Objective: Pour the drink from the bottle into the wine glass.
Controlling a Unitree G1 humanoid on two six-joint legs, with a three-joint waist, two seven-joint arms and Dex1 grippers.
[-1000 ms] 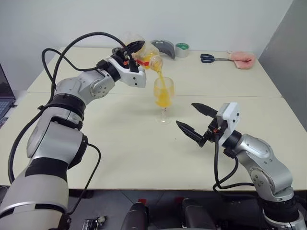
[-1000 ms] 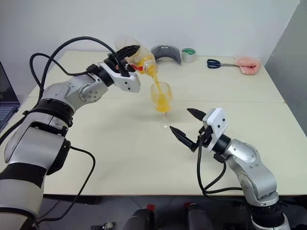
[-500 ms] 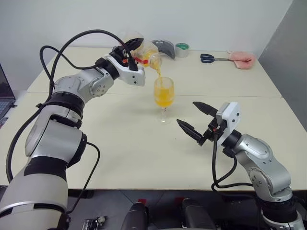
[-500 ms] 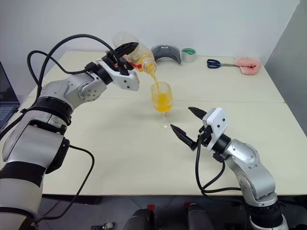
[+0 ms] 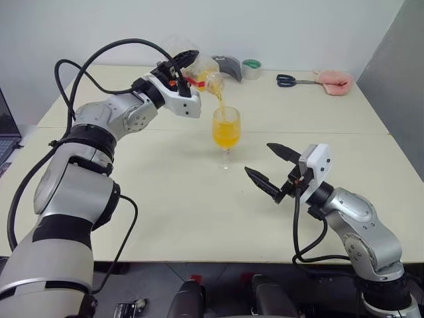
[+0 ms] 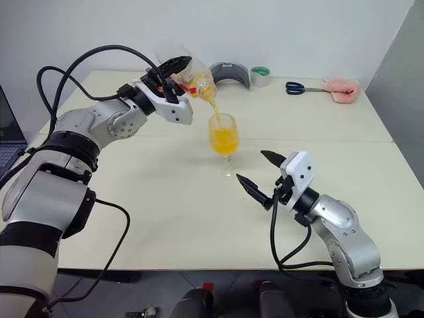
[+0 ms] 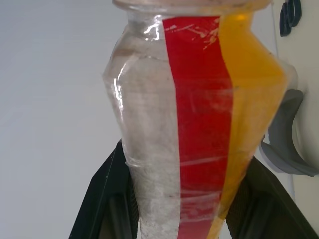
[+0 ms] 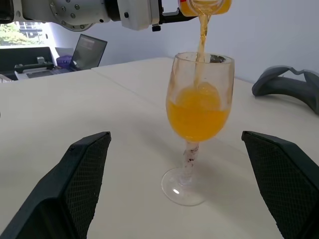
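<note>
The left arm reaches up and forward over the table (image 5: 165, 199), elbow bent, wrist tipped so the left gripper (image 5: 180, 66) points toward the middle of the table. Its two black fingers (image 7: 107, 199) are clamped on the body of the bottle (image 5: 199, 71), one on each side. The bottle is held tilted, neck lower than its base, with its mouth just above the rim of the wine glass (image 5: 226, 136). In the left wrist view the red strip (image 7: 197, 124) runs along the bottle's side, and the drink (image 7: 251, 89) has pooled along one side of the clear plastic.

A thin orange stream (image 8: 202, 37) falls from the bottle's mouth into the glass. The glass stands upright on the table near the middle, its bowl about half full of orange liquid, the stem and round foot clear below.

The right arm rests low over the near right part of the table, forearm angled inward, with the right gripper (image 5: 270, 169) pointing toward the glass from a short way off. Its fingers are spread wide with nothing between them, and they do not touch the glass.

Along the far edge lie a grey curved object (image 5: 227, 66), a roll of tape (image 5: 251, 68), scissors (image 5: 291, 81) and a pink cloth (image 5: 334, 81), all well apart from the glass. A laptop (image 5: 5, 132) sits at the left edge.
</note>
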